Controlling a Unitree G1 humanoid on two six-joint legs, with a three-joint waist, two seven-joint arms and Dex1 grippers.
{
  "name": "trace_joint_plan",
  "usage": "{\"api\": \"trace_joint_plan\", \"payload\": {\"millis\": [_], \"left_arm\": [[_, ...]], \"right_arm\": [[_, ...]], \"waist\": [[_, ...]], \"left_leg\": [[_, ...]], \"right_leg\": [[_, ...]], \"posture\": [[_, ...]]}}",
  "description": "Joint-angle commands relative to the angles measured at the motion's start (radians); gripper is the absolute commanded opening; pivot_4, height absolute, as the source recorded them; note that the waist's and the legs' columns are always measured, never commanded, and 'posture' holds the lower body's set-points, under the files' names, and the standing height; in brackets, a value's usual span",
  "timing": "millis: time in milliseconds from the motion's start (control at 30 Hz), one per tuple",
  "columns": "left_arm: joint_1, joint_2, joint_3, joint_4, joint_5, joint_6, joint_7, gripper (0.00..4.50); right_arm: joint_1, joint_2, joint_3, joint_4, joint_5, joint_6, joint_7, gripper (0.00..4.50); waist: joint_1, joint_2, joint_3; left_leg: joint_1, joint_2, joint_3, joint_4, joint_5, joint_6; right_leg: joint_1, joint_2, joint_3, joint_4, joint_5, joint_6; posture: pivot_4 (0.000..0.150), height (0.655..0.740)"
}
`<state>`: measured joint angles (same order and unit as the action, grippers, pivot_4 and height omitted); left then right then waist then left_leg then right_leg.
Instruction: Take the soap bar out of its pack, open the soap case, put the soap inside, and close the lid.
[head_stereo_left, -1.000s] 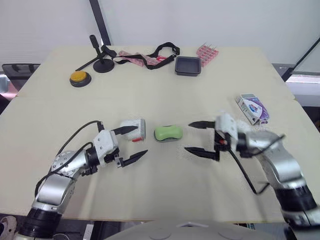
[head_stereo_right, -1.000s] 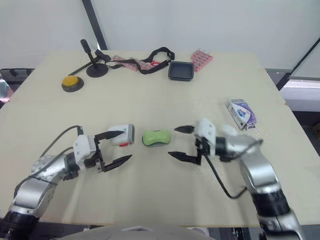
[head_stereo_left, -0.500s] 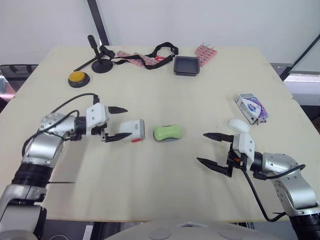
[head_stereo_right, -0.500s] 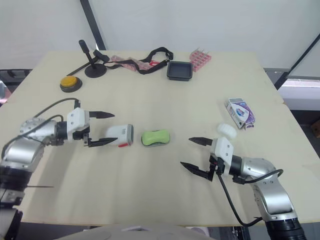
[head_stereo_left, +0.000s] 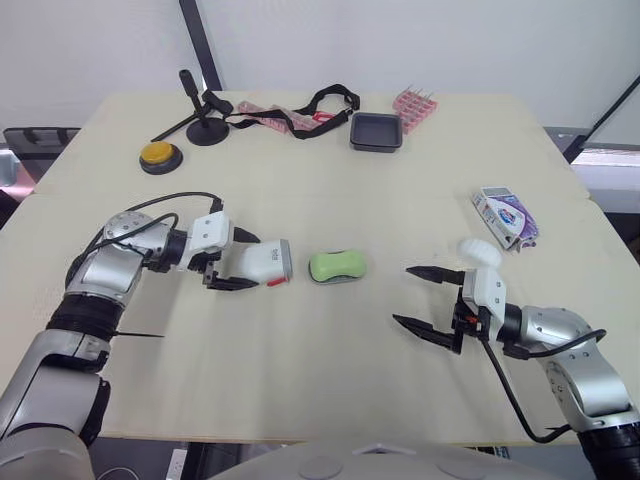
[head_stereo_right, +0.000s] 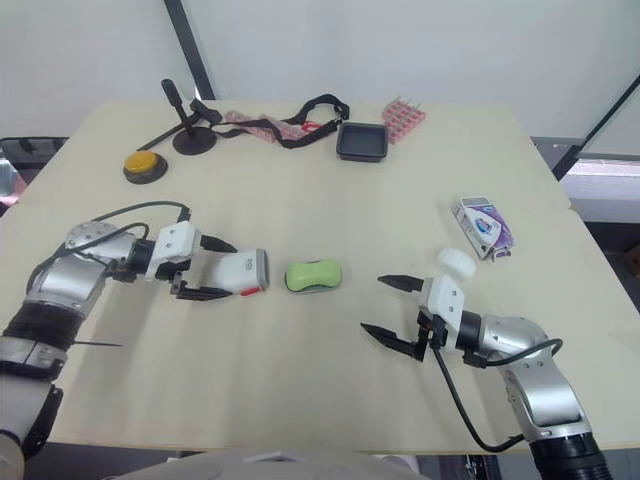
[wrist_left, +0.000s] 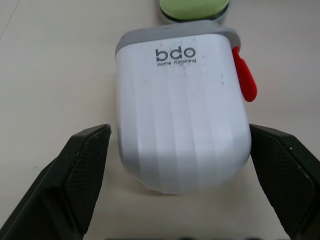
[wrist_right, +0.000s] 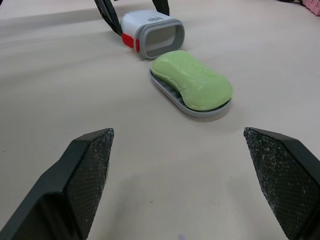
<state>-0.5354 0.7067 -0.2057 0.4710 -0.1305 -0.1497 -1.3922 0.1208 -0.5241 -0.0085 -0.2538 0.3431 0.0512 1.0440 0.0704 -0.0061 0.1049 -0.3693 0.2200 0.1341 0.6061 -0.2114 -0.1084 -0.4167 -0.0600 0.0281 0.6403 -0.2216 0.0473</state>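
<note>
The white soap case (head_stereo_left: 264, 262) lies on its side at the middle left of the table, its grey open mouth facing the soap. My left gripper (head_stereo_left: 255, 263) is open with a finger on each side of the case's closed end (wrist_left: 182, 130). The green soap bar (head_stereo_left: 337, 265) rests on the case's grey inner tray (wrist_right: 192, 107), just right of the case. The soap pack (head_stereo_left: 506, 216) lies at the right of the table. My right gripper (head_stereo_left: 402, 295) hangs open over bare table, right of the soap, holding nothing.
Along the far edge are an orange button (head_stereo_left: 160, 153), a black stand (head_stereo_left: 205, 126), a black strap (head_stereo_left: 322, 100), a small black tray (head_stereo_left: 376, 131) and a pink rack (head_stereo_left: 414, 104). Bare tabletop lies in front of the soap.
My left gripper has slid right, and its fingers now straddle the case. My right gripper drew back from the soap a second ago and has since stayed still.
</note>
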Motion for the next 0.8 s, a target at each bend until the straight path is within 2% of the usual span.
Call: {"api": "trace_joint_plan", "payload": {"millis": [33,800], "left_arm": [[-0.020,-0.021,0.011,0.012,0.015,-0.019,0.032,4.50],[0.001,-0.073,0.016,0.018,0.021,-0.049,0.083,4.50]], "right_arm": [[-0.001,-0.021,-0.018,-0.032,0.019,-0.014,-0.007,4.48],[-0.001,-0.030,0.001,-0.018,0.021,-0.018,-0.020,4.48]], "waist": [[0.002,0.000,0.000],[0.007,0.000,0.000]], "left_leg": [[0.000,0.000,0.000,0.000,0.000,0.000],[-0.001,0.000,-0.001,0.000,0.000,0.000]], "right_leg": [[0.000,0.000,0.000,0.000,0.000,0.000],[0.000,0.000,0.000,-0.001,0.000,0.000]], "posture": [[0.150,0.7400],[0.150,0.7400]]}}
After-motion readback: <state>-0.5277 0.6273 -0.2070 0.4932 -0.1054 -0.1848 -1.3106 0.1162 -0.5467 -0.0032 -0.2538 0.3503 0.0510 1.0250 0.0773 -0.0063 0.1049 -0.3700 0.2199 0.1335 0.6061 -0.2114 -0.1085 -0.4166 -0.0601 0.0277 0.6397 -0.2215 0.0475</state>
